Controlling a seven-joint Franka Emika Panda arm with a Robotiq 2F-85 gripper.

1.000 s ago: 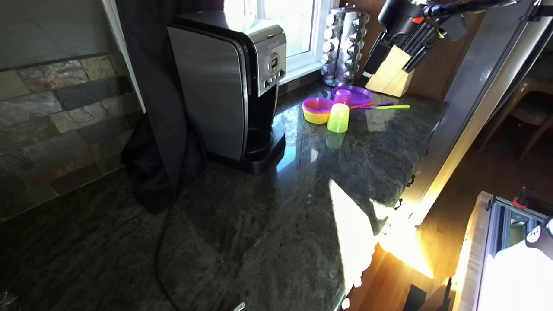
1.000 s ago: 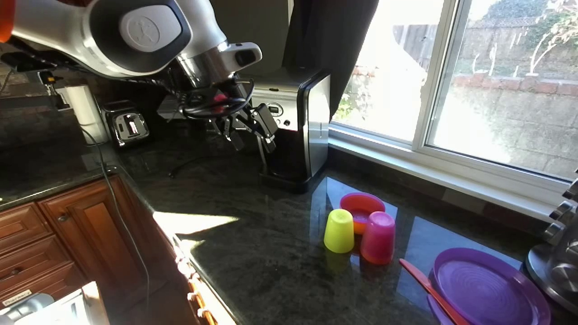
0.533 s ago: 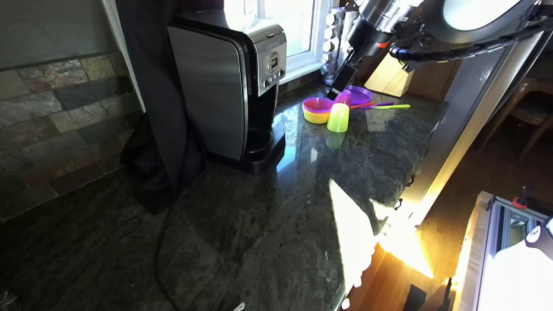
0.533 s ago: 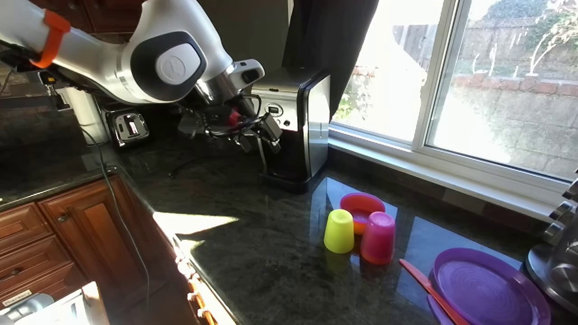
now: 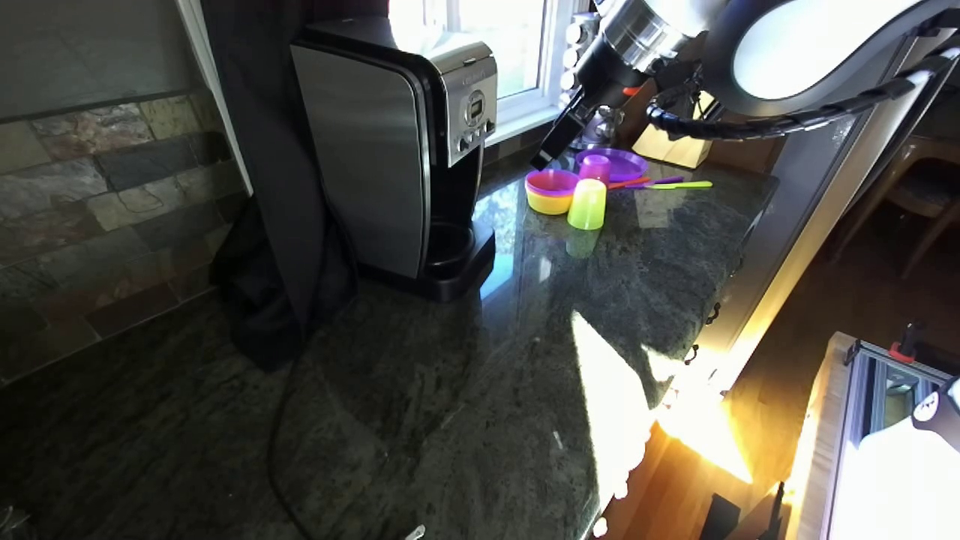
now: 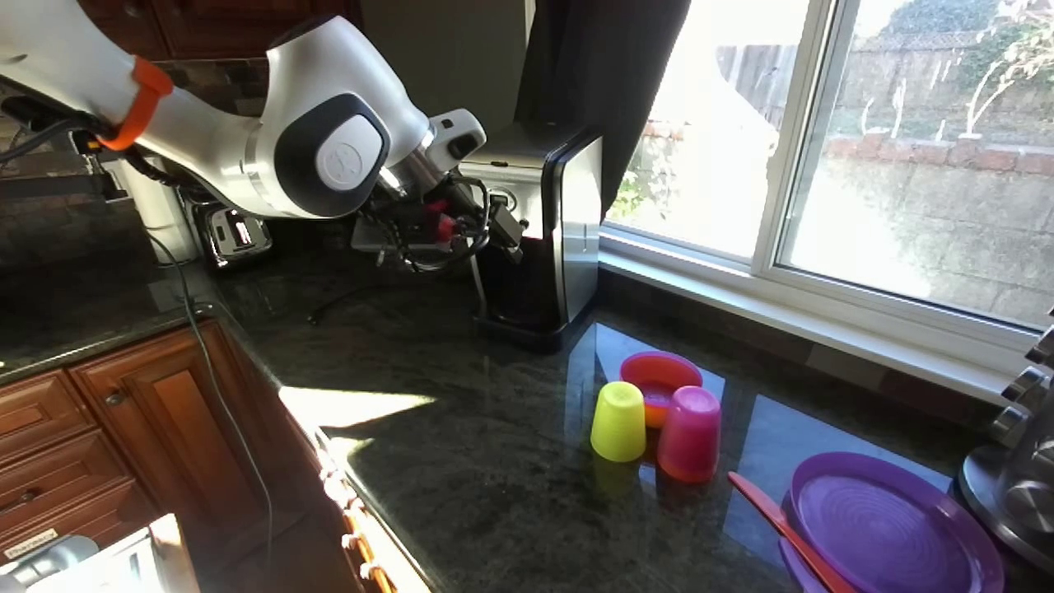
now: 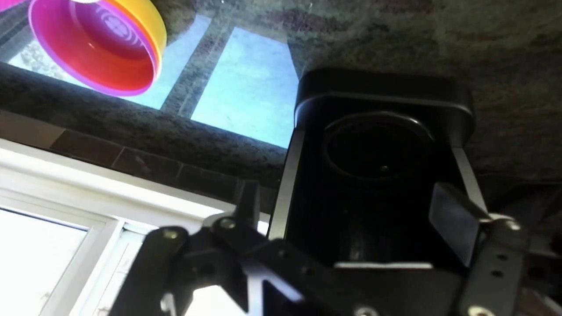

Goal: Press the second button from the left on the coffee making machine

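The coffee making machine (image 5: 360, 157) stands upright on the dark stone countertop (image 5: 450, 390). In the wrist view the pincer (image 7: 344, 197) is spread, its two fingers well apart. In an exterior view it hangs tilted downward to the right of the machine's silver control panel (image 5: 471, 105), with a gap between them. The robot arm (image 6: 329, 156) reaches in from the left in an exterior view. To the right of the machine, near it, a stack of bowls (image 5: 551, 201) stands beside an upturned lime-green cup (image 5: 587, 206) and an upturned pink cup (image 6: 690, 432). Farther right lies a purple plate (image 6: 893, 519), a red knife (image 6: 778, 520) overlapping its left edge. A pale wooden knife block (image 5: 670, 148) stands at the far right, partly hidden by the arm.
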